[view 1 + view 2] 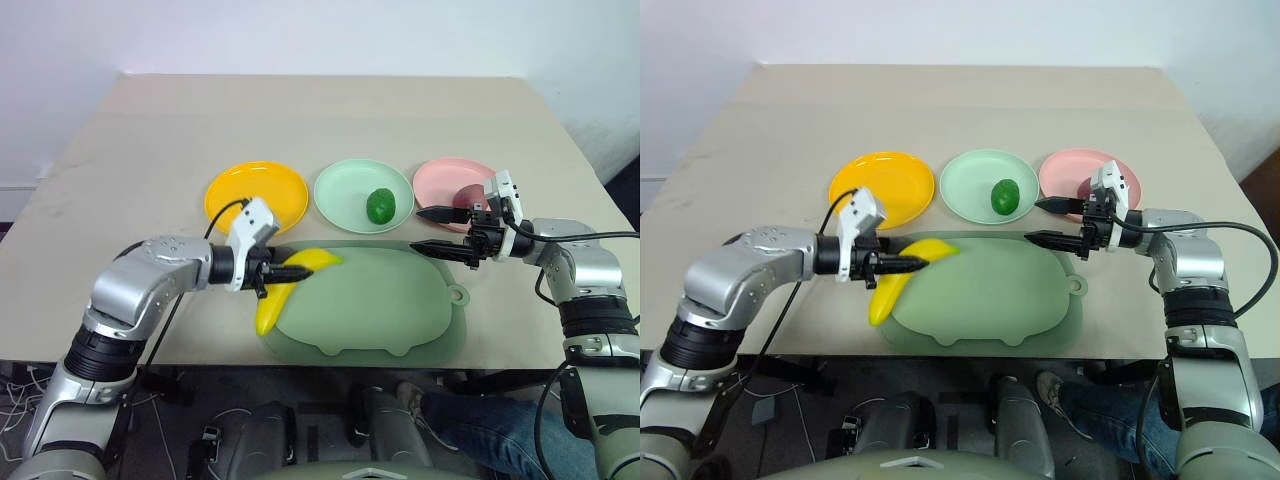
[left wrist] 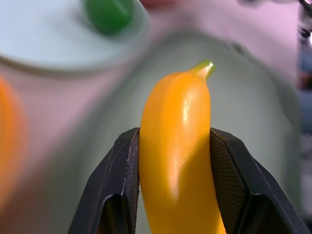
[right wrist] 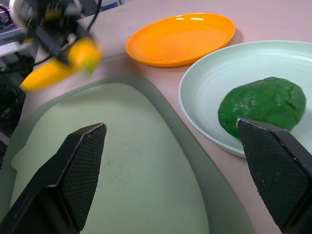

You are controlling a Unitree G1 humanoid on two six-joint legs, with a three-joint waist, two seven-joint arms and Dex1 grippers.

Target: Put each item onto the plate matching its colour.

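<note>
The left pincer (image 1: pixel 285 271) pinched the yellow banana (image 1: pixel 285 290) tight, holding it over the edge of the big green tray (image 1: pixel 400 310) (not on its plate yet). The orange-yellow plate (image 1: pixel 235 195) sat near, waiting. The right pincer (image 1: pixel 432 230) was spread wide, holding nothing. The green fruit (image 1: pixel 380 205) already lay on the mint plate (image 1: pixel 340 190), and the maroon fruit (image 1: pixel 467 195) on the pink plate (image 1: pixel 440 175). Only the banana was left, I think.

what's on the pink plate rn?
A maroon fruit lies on the pink plate. The right tool, open, and its wrist cover the fruit's near side and the plate's near right rim, so anything there can't be seen.
</note>
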